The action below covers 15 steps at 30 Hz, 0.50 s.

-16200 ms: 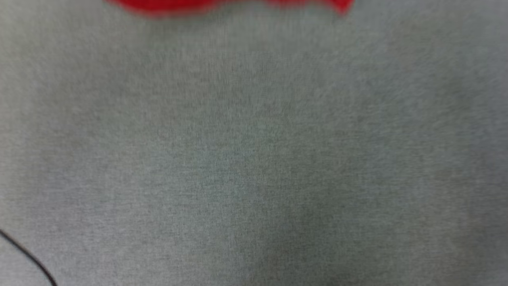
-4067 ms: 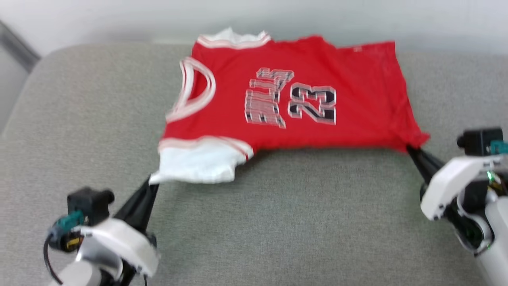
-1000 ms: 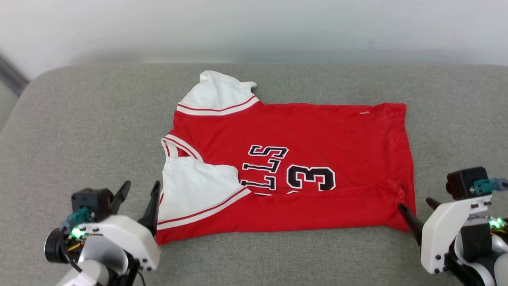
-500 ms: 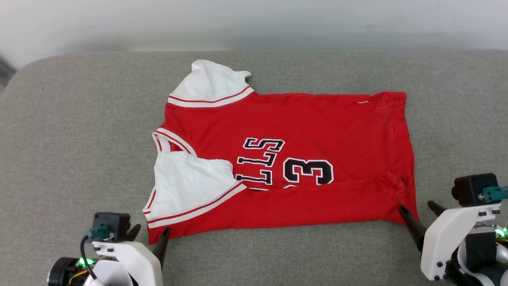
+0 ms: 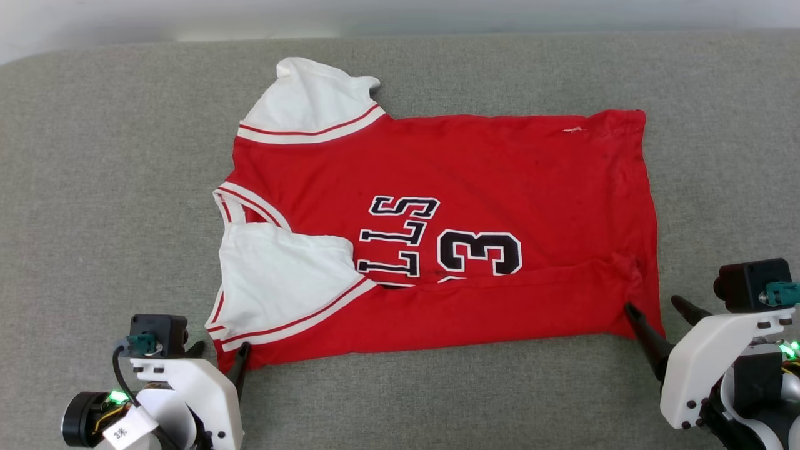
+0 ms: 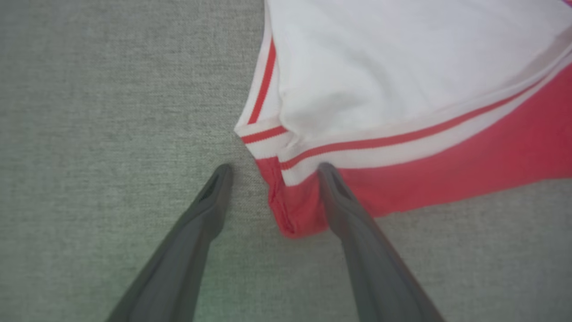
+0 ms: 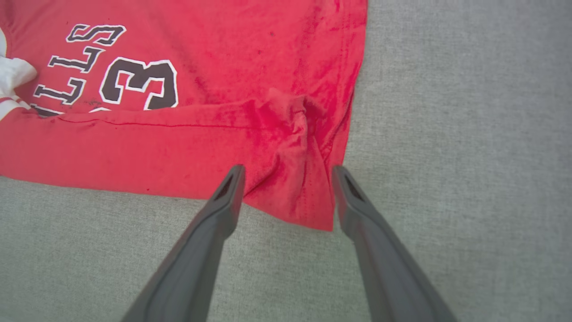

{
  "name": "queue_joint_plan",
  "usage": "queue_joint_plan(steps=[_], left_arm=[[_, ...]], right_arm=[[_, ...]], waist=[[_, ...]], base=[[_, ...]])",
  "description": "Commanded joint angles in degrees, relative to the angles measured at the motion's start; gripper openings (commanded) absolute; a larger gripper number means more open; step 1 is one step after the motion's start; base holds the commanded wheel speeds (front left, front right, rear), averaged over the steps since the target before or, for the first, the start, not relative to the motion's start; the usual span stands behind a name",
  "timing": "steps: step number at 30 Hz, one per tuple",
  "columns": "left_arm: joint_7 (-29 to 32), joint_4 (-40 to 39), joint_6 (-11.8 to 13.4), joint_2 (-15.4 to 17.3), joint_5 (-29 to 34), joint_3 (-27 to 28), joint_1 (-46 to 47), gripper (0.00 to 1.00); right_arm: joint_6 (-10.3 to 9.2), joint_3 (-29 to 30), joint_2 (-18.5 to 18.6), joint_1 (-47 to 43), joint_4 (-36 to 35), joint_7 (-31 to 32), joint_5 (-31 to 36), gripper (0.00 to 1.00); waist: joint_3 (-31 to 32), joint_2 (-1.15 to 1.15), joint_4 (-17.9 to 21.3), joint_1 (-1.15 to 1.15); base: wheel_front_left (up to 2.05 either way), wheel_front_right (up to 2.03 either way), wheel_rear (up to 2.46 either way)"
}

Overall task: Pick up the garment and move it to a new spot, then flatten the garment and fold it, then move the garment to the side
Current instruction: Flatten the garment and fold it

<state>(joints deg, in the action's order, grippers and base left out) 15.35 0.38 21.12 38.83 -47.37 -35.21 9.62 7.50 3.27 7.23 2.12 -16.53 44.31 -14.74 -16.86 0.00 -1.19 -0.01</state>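
Red jersey T-shirt [image 5: 475, 175], white sleeves, lies roughly flat in the middle of the grey woven cushion [image 5: 94, 187], neck toward the left edge, hem toward the right edge. Near long side is turned over on itself: red band [image 5: 500, 306] covers the bottom of the "3" [image 5: 480, 252] and of the lettering [image 5: 394, 240]. Near sleeve [image 5: 281, 275] is folded in over the chest. Far sleeve [image 5: 306, 100] sticks out toward the far edge, a bit rumpled.

Left gripper [image 6: 275, 170]: fingers [image 6: 196, 223] spread wide, straddling the shirt's near-left corner, one over bare cushion, the other over red cloth just below the striped trim [image 6: 380, 145]. Nothing clamped; can't tell if the tips touch down.

Right gripper [image 7: 288, 170]: also spread wide, straddling the near-right hem corner, where the cloth bunches into a small pucker [image 7: 299, 116]. Nothing clamped.

Handling, judged: light, limp, thin knit with no stiffness. It will likely sag between two hold points and drag on the woven cushion. Folded layers probably slide apart if only the top one gets pinched. Best holds look like these two near corners, catching all layers; the trim on the left gives a thicker bite. Lift both sides evenly or the fold line skews. Step in hand is probably another fold toward the far edge; move to the side not yet done.
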Motion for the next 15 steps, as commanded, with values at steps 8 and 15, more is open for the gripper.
queue_joint_plan(steps=[8,15], left_arm=[[2.68,2.72,-3.57,-1.76,-2.09,-2.98,-0.79,0.00],[-3.39,-2.28,-3.84,-2.19,-2.56,1.13,0.36,0.00]], right_arm=[[-0.02,-0.02,1.05,0.64,1.26,0.02,0.22,1.00],[-0.02,0.97,3.36,0.28,1.99,3.00,1.26,1.00]], waist=[[0.43,0.00,-0.23,0.01],[2.64,0.00,-1.78,0.01]], base=[[0.00,0.00,0.00],[0.00,0.00,0.00]])
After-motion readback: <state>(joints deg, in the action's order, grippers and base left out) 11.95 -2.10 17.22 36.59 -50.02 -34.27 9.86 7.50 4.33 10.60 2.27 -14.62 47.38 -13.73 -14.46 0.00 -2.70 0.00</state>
